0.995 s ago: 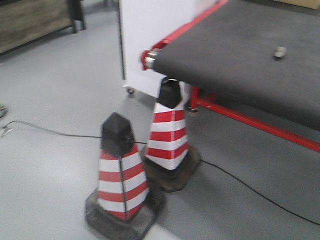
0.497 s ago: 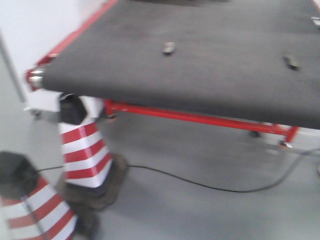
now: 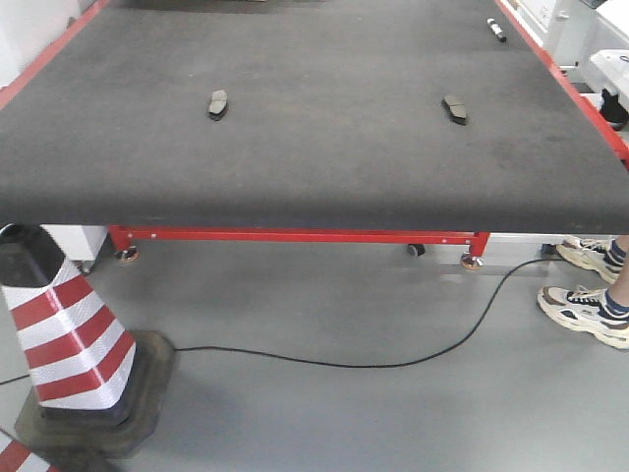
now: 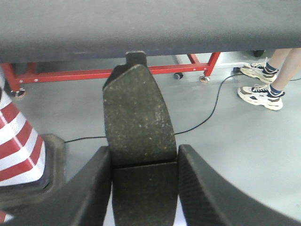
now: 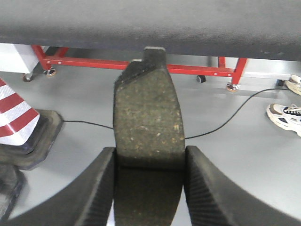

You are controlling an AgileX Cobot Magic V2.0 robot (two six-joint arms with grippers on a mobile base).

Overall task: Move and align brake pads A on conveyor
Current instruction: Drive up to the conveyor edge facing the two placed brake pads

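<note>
While the mobile base has swung from an oblique look at the cones to a square-on stance before the belt, neither arm carries a load: the left pincer is closed and empty, its fingertips pointing at the belt edge, and the right pincer is closed and empty in the same attitude. Both pincers are short of the near edge, with the grey floor beneath. One striped traffic cone now stands at the lower left, and a black cable trails across the floor. A bystander's sneakers show at the right, beside the red frame. On the conveyor two brake pads lie well apart, one left of centre, one right of centre, turned at different angles. A small dark marker-like object rests near the far right edge. Judgement: approach is not yet complete; grasping both pads on the belt and lining them up remains.
</note>
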